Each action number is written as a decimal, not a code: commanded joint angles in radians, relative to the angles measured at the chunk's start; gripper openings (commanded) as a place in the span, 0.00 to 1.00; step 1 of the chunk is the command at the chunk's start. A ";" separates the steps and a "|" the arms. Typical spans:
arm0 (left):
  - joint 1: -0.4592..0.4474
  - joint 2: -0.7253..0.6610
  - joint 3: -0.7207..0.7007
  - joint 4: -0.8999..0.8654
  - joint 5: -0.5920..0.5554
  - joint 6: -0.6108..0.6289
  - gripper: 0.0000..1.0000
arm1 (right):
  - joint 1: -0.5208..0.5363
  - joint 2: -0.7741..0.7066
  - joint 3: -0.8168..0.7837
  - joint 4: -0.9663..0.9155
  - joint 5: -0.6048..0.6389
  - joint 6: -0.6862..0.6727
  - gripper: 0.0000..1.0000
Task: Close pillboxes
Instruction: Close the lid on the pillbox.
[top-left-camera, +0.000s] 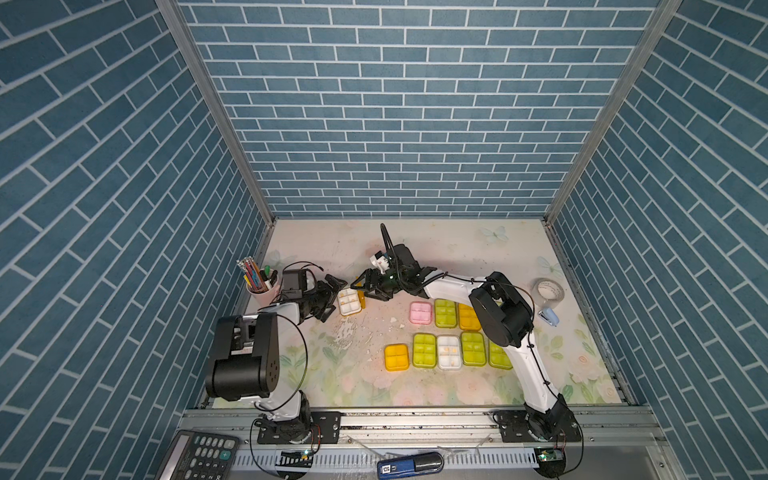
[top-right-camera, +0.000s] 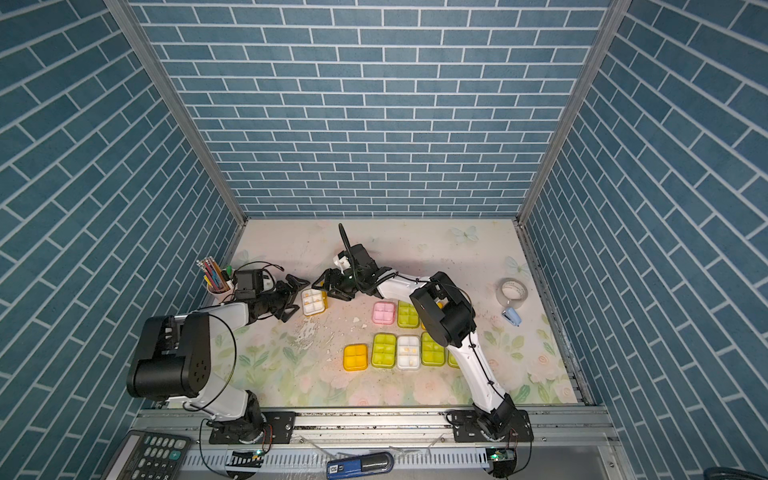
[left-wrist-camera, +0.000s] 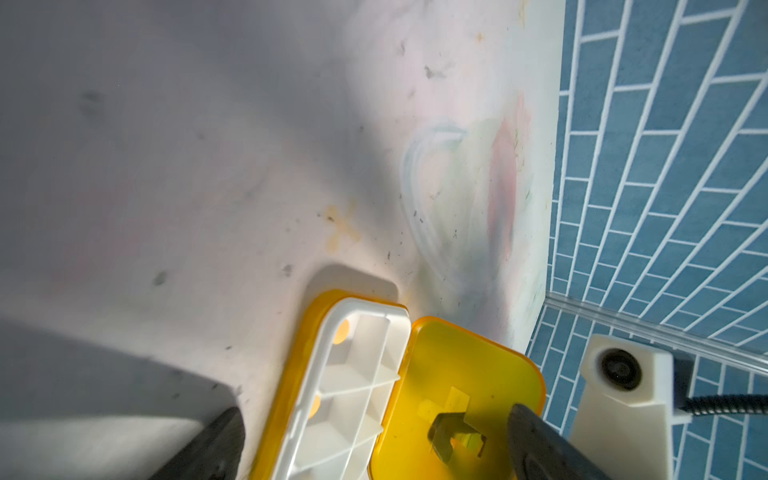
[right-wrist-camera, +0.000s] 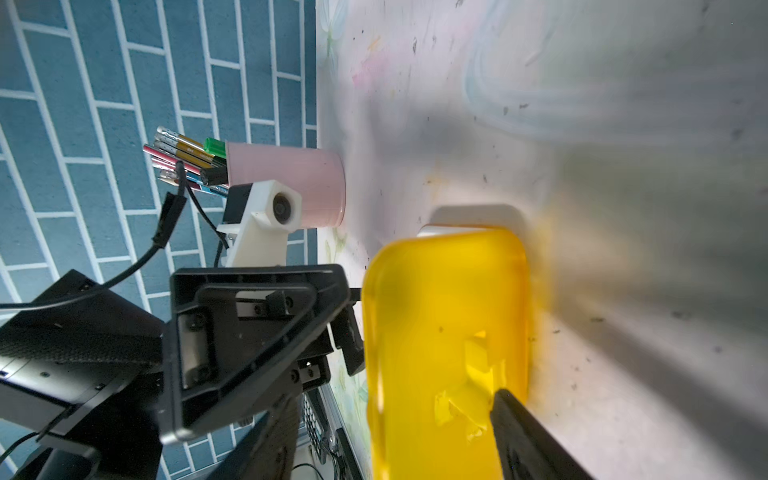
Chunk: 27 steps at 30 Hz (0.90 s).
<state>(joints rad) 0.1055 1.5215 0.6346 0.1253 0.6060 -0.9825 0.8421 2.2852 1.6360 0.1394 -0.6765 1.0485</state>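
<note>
Clearly, the left gripper (top-left-camera: 332, 297) stood just left of the open pillbox (top-left-camera: 348, 303), jaws spread, holding nothing. The pillbox lay in the left part of the table (top-left-camera: 457, 249), its yellow lid (top-left-camera: 362, 300) nearly upright. The right gripper (top-left-camera: 368, 291), also spread, touched the lid's outer face with one finger (right-wrist-camera: 523, 436). A push too low could slide the light pillbox leftward instead of closing it, I think

An open pillbox (left-wrist-camera: 349, 390) with its yellow lid (left-wrist-camera: 457, 374) raised rests on the table (left-wrist-camera: 208, 166)
</note>
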 joint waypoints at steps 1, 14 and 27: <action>0.042 -0.104 0.007 -0.087 -0.023 0.018 0.99 | 0.017 0.012 0.046 -0.016 0.005 -0.016 0.74; 0.080 -0.280 0.184 -0.442 0.044 0.250 1.00 | 0.048 0.046 0.141 -0.213 0.105 -0.121 0.74; 0.081 -0.299 0.211 -0.507 0.053 0.341 1.00 | 0.133 0.182 0.468 -0.773 0.552 -0.419 0.74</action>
<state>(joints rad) 0.1802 1.2518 0.8680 -0.3622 0.6479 -0.6575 0.9615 2.4203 2.0602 -0.4786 -0.2451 0.7223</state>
